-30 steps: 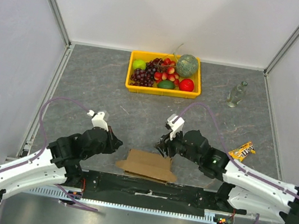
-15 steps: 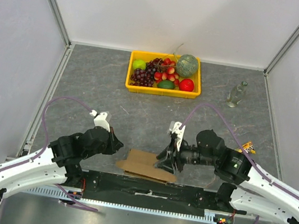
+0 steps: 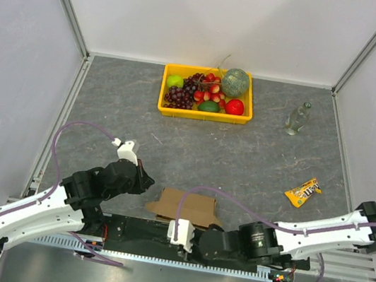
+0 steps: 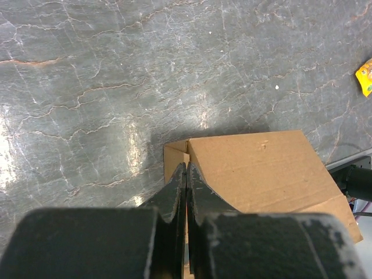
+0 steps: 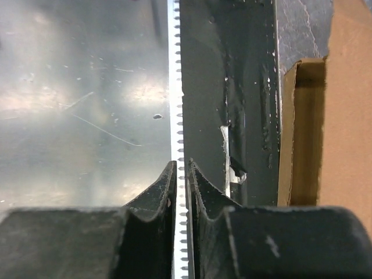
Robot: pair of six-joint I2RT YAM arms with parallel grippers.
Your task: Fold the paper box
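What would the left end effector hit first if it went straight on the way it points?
Probably the cardboard box: the left end effector, shut, aims at its corner flap, though depth is unclear.

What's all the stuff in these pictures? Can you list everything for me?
paper box: one, brown, near edge of the table, between the arms
crate: one, yellow, far middle of the table
fruit: several pieces, green, purple and red, inside the crate
bottle: one, clear, far right
snack packet: one, yellow-orange, right side
table: one, grey marbled, under everything
black rail: one, along the near edge
left end effector: one, black, shut, at the box's left end
right end effector: one, black, slim gap, empty, over the rail beside the box
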